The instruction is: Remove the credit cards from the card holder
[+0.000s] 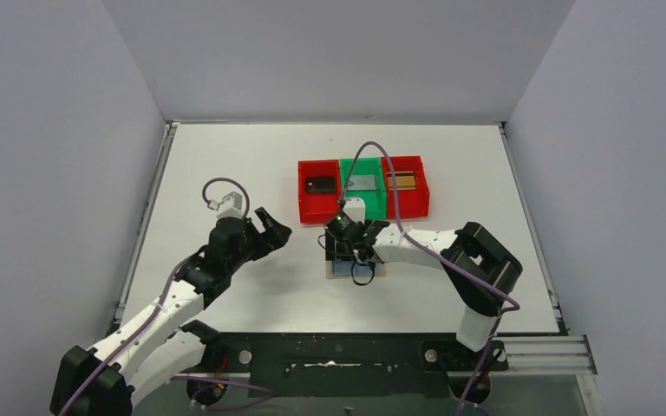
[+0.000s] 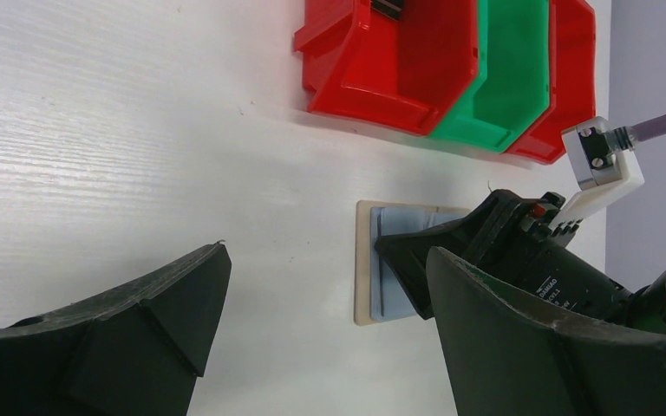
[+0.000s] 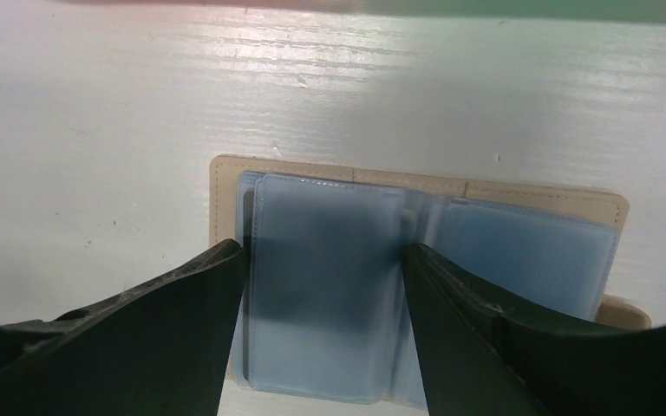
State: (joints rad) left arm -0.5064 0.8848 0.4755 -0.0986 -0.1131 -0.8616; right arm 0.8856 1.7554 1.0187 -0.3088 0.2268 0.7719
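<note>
I am holding the right gripper (image 3: 321,251) wide astride the blue sleeve (image 3: 329,338) of the card holder (image 3: 416,184); left gripper (image 2: 328,253), at nine o'clock, is gaping empty. Pinching may drag the unpinned holder.

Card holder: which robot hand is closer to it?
The right. The right gripper hangs just over the open card holder, straddling a blue sleeve. The left gripper is off to the holder's left, not touching.
</note>
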